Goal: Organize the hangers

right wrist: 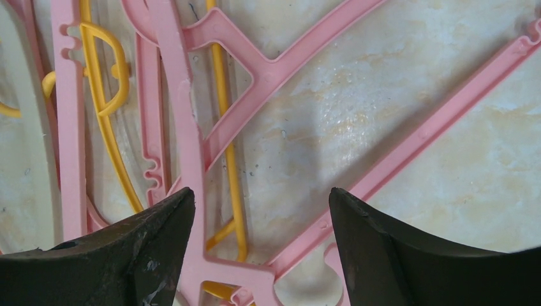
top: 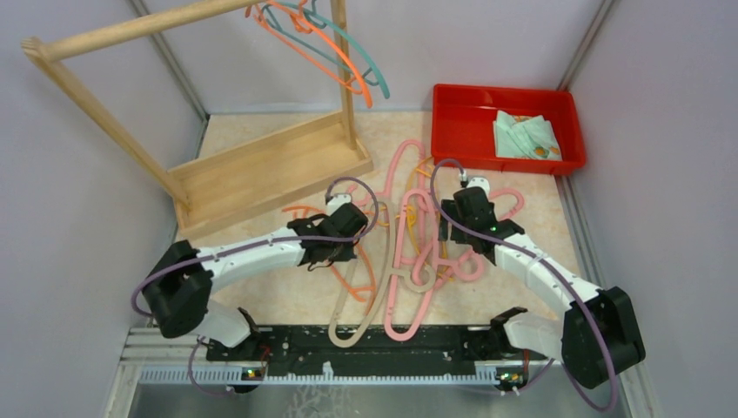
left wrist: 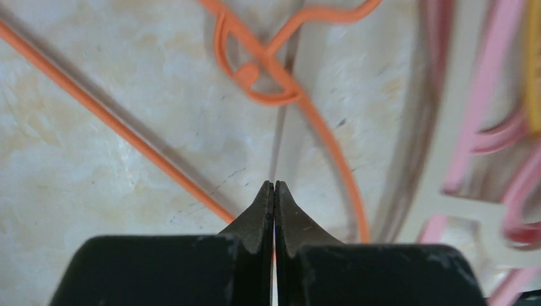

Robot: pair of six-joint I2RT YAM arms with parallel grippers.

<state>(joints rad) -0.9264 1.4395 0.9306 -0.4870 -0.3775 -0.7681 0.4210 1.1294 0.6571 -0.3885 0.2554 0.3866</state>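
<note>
While the left gripper [top: 325, 263] is hovering low over the middle of the tabletop [top: 278, 300], its jaws are pressing flat together. In the left wrist view an orange hanger [left wrist: 255, 73] is lying right under this gripper [left wrist: 274, 186], hook loop ahead of the tips, two thin bars running off beneath the fingers. No bar is being pinched. The right gripper [top: 452, 228] is hanging over the tangled pile of hangers [top: 413, 252], which is sprawling from mid-tabletop toward the near edge. In the right wrist view its jaws are standing wide apart, with a pink hanger [right wrist: 182, 108] and a yellow hanger [right wrist: 105, 127] lying flat on the marble-look surface and showing in the gap. The pile is mixing pink, orange, yellow and beige pieces, all overlapping. A beige hanger [top: 341, 338] and a long pink one [top: 402, 333] are reaching closest to the near edge. Two more, an orange one [top: 361, 91] and a teal hanger [top: 379, 80], are hanging from the pole [top: 130, 30] of the wooden rack [top: 261, 170], which is standing at the far left corner. A red bin [top: 452, 122] is sitting at the far right corner, holding a folded pale-green cloth [top: 526, 135]; print on the cloth is showing only as orange marks, too small for reading
</note>
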